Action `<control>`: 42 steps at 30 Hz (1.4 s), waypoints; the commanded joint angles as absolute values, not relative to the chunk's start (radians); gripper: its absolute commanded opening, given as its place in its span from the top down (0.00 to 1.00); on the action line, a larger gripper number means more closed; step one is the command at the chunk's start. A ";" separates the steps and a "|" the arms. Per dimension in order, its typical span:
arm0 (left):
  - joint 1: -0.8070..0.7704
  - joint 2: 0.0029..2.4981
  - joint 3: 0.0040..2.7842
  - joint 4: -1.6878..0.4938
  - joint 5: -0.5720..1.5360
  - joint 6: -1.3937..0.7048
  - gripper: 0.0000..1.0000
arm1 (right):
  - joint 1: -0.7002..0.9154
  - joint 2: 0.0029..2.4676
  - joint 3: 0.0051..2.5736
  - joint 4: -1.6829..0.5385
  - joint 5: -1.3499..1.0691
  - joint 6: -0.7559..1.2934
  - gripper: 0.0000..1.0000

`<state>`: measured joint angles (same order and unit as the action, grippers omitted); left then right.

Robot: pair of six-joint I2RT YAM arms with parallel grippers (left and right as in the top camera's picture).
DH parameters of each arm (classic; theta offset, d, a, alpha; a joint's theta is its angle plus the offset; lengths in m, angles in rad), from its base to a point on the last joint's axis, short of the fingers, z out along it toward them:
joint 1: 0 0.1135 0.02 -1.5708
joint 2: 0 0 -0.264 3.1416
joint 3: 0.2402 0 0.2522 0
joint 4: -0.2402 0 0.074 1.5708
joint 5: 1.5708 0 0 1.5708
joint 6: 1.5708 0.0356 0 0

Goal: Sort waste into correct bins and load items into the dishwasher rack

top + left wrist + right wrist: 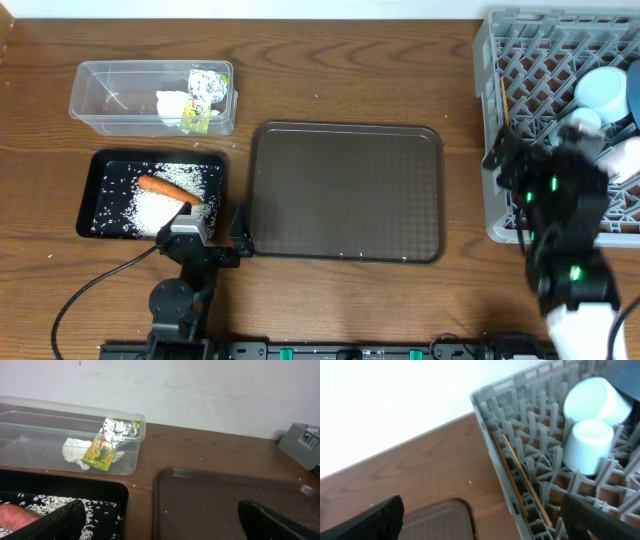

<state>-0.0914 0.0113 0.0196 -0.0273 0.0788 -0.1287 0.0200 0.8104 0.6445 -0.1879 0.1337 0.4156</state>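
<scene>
Overhead view: left gripper [213, 228] spread wide and empty, low near the front edge of the counter [350, 85], straddling the gap between black tray [95, 190] and brown tray [345, 190]. Just ahead of its left finger, inside the black tray: rice [150, 208], with carrot [165, 187] at the heap's far side. Farther back, well clear of that gripper: clear tub [100, 100] holding tissue [172, 103] and wrapper [207, 85], touching each other.

Right gripper [480, 515] likewise released, gripping nothing, poised over the left wall of the rack [540, 40], one finger on the counter side, the other over the lattice. Ahead, between those fingers, lying along that wall inside the rack: chopsticks [520, 475]. Deeper in, toward the right finger's side: cup [587, 445], just beside light-blue bowl [597, 397].
</scene>
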 commanded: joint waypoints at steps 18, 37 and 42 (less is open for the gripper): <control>-0.085 0.005 0.004 -0.064 0.093 -0.112 0.00 | 0.014 0.223 0.006 0.211 0.126 0.371 0.01; -0.085 0.005 0.004 -0.064 0.093 -0.112 0.00 | 0.014 0.005 0.006 -0.068 0.097 -0.082 0.01; -0.085 0.005 0.004 -0.064 0.093 -0.112 0.00 | 0.014 0.005 0.006 -0.068 0.089 -0.080 0.01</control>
<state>-0.0914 0.0113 0.0196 -0.0277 0.0788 -0.1257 0.0200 0.0162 0.0071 -0.0605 0.1040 -0.0422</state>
